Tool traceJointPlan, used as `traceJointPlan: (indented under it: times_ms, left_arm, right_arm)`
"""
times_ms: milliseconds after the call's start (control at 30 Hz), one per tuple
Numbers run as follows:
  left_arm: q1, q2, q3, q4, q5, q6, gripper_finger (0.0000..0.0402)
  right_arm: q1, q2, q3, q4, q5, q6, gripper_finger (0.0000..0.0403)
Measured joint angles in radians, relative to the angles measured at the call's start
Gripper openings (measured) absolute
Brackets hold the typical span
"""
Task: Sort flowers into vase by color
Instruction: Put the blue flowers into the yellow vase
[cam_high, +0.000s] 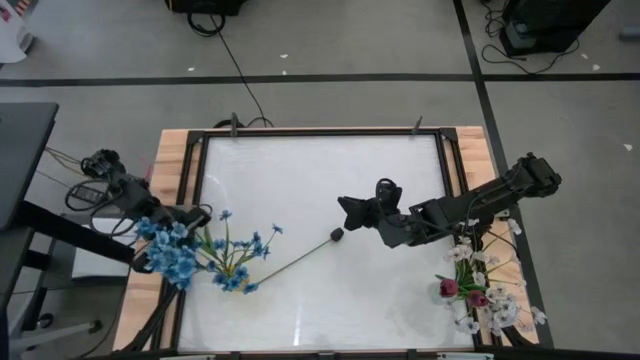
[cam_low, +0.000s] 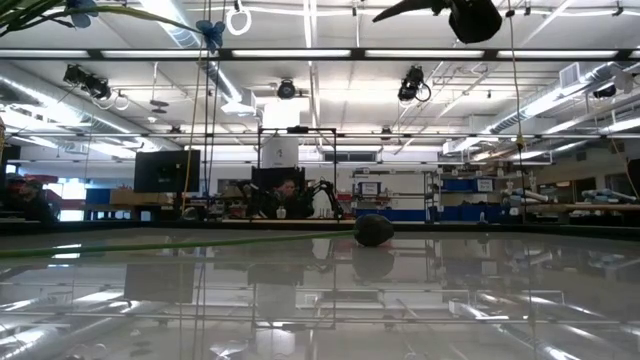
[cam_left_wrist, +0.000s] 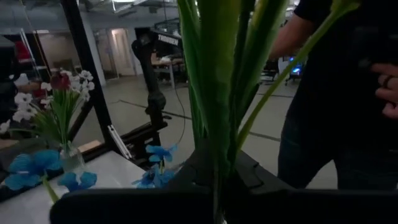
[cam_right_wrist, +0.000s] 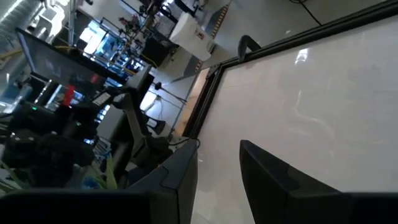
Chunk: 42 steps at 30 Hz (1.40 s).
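High view: my left gripper (cam_high: 205, 215) is clenched on green stems of the blue-blossom bunch (cam_high: 180, 252); my right gripper (cam_high: 347, 210) hangs released well above the table.

White lettering can be seen by the standing black arm in the left wrist view.

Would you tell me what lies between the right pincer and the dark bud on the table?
Nothing: in the high view, bare white tabletop separates the right pincer from the dark bud.
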Motion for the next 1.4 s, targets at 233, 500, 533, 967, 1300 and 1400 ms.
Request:
traceJointPlan:
  times_ms: [233, 500, 533, 967, 1300, 1400]
  left_arm:
    - [0.0, 0.0, -0.092, 0.095, -0.005, 0.003, 0.0011]
    - [0.0, 0.001, -0.112, 0.04, -0.047, 0.003, 0.0011]
    - [0.0, 0.002, -0.112, 0.023, -0.051, 0.002, 0.0011]
    - [0.0, 0.004, -0.113, 0.009, -0.106, -0.079, 0.0088]
    - [0.0, 0.004, -0.066, -0.102, -0.07, -0.125, 0.0174]
    - [0.0, 0.004, -0.031, -0.193, -0.049, -0.138, 0.0191]
  right_arm:
    - [0.0, 0.0, 0.0, 0.025, -0.002, -0.002, 0.0129]
    - [0.0, 0.0, 0.0, 0.025, -0.01, -0.003, 0.0129]
    - [0.0, 0.0, 0.0, 0.025, -0.011, -0.003, 0.0129]
    - [0.0, 0.0, 0.0, 0.032, -0.041, -0.004, 0.0129]
    - [0.005, 0.0, 0.0, 0.048, -0.061, -0.004, 0.0129]
    - [0.005, 0.0, 0.0, 0.048, -0.08, -0.004, 0.0129]
